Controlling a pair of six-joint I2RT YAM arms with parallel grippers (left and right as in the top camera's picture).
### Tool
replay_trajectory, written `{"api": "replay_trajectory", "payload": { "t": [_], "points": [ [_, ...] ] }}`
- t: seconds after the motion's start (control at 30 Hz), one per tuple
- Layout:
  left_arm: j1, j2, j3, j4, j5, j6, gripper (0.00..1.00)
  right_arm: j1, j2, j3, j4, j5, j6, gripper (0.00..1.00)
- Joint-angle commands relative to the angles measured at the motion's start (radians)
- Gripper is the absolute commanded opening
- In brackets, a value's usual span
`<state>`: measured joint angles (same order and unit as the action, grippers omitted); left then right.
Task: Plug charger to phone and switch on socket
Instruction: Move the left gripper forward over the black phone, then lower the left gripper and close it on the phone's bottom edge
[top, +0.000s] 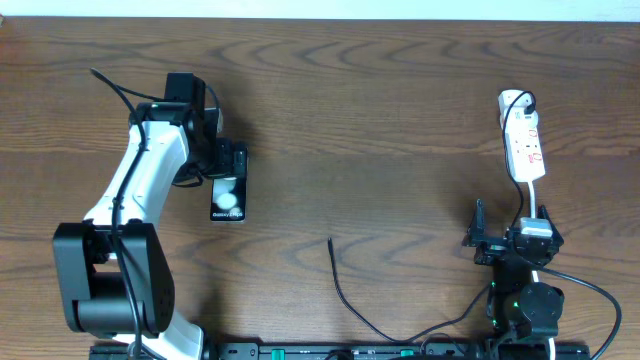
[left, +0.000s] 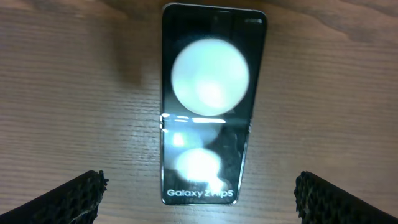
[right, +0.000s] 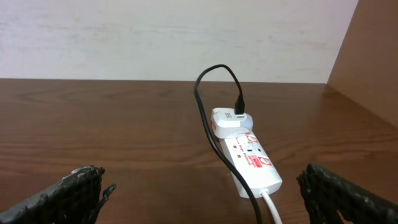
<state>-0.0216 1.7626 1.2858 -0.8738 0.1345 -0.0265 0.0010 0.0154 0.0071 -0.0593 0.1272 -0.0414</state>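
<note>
Overhead: phone's (top: 228, 200) far end under left gripper (top: 227, 168)

left arm (top: 135, 185): white links, black joints, black cable | fingers (left: 68, 199): black, textured

On the desk (top: 380, 120) the phone (top: 228, 197) lies flat at the left, the socket (top: 524, 148) lies well apart at the far right, and the charger (top: 334, 262) ends loose between them, nearer the front edge, touching neither.
</note>
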Motion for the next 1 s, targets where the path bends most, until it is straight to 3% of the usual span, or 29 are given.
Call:
{"api": "replay_trajectory", "payload": {
  "t": [0.0,0.97],
  "points": [
    [-0.02,0.026,-0.003,0.013,-0.069,-0.043,0.99,-0.007,-0.004,-0.002,-0.003,0.001,-0.012,0.99],
    [-0.061,0.163,-0.007,0.077,-0.068,-0.076,0.99,-0.007,-0.004,-0.002,-0.003,0.001,-0.012,0.99]
  ]
}}
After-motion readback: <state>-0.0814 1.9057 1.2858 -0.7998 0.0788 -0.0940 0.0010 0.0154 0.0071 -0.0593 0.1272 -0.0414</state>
